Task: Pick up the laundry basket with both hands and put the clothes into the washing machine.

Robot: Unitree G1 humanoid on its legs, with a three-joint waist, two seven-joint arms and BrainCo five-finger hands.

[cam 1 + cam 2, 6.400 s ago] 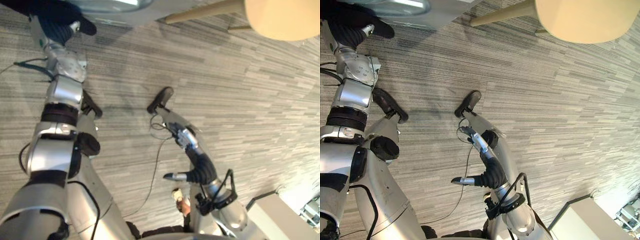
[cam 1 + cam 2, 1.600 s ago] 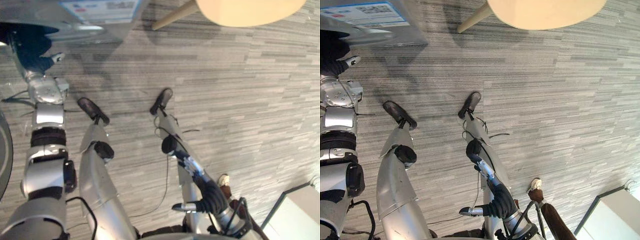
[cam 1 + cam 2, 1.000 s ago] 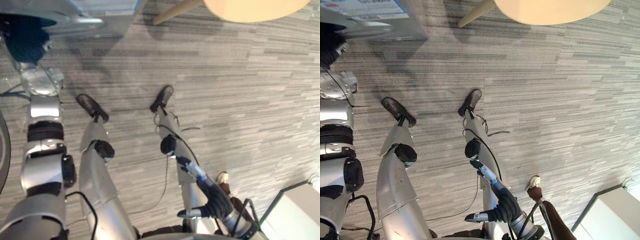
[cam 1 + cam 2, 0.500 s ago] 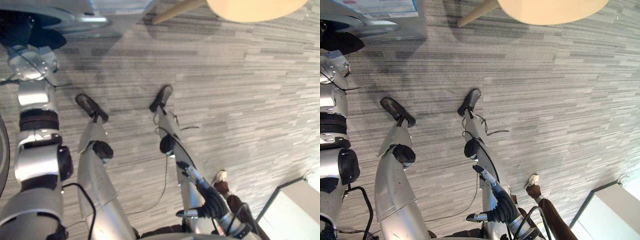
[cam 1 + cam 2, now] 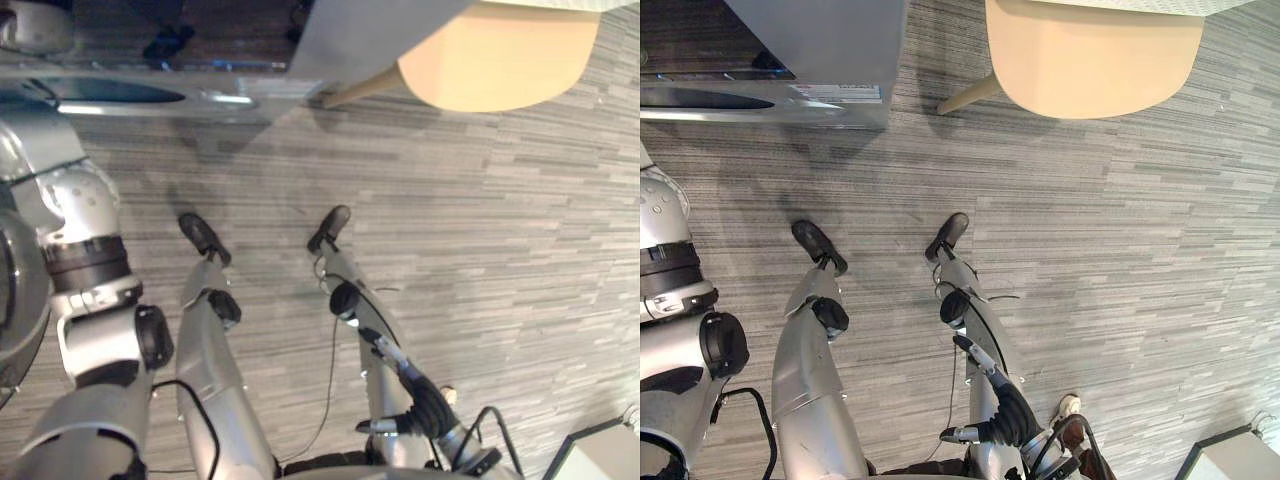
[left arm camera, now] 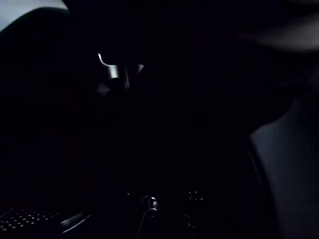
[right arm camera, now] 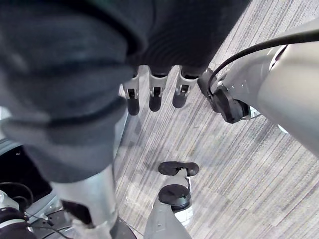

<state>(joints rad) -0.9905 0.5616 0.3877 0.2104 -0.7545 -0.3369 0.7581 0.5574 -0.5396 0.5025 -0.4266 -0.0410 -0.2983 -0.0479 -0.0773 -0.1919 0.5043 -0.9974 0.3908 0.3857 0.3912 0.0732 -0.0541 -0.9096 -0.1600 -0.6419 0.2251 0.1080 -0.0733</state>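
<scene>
Well, the right hand [image 7: 155, 97] hangs low, straight-fingered and empty — the left arm [image 5: 82, 215] reaches toward the washing machine [image 5: 830, 45], its grip I cannot tell. Clothes, hidden from me, might snag the rim and spill.

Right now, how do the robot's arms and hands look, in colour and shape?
The left arm is built of rounded silver-grey shells with black bands at its joints. The right hand has slim silver fingers with dark tips, and a dark ribbed cover over its back and wrist.
</scene>
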